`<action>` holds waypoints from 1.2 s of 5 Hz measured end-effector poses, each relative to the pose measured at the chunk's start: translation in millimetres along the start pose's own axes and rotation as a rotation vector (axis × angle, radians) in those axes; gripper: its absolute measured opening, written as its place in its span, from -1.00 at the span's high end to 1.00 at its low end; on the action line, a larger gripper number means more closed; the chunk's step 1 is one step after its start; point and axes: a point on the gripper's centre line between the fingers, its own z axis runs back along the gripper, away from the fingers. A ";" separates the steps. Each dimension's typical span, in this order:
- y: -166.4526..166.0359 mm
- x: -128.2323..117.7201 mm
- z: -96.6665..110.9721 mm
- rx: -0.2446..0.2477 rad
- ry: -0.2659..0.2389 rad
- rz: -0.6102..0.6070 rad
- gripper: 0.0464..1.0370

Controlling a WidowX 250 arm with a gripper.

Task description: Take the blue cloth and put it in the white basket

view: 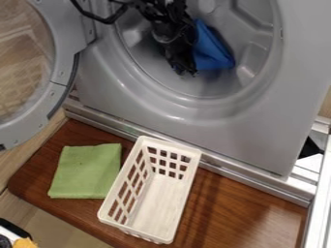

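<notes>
In the camera view, I reach down from the top edge into the grey, round drum [217, 86] of a front-loading machine with a smooth grey front panel [213, 131]. Inside that drum, just beside my black two-finger gripper [185, 71] and towards the right of the view, lies the soft blue cloth [212, 52], bunched into a rough wedge with one corner pointing to the lower right. Part of it sits behind me, so its left edge is hidden. I cannot tell whether my gripper is open or shut, nor whether I have hold of the fabric. Below the machine, well apart from me, a white rectangular plastic basket [169, 145] with gridded openings in its walls stands upright on a brown wooden board [252, 206], set at a slant; through its open top I see its pale floor. A folded light-green cloth [87, 170] lies flat on the board, just to the left of the basket and outside it. The machine's round grey door [63, 46] is swung open at the left, with a see-through window [22, 63] in its middle. Between the machine and the board runs a pale metal rail [249, 182], and a small yellow thing [26, 243] shows at the bottom left corner.
</notes>
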 end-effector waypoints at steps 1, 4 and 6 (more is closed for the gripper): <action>-3.5 -2.2 -0.7 -0.015 0.003 0.009 0.95; -15.5 -20.4 38.9 -0.118 0.144 0.123 0.96; -49.7 -30.5 73.5 -0.216 0.140 0.111 0.97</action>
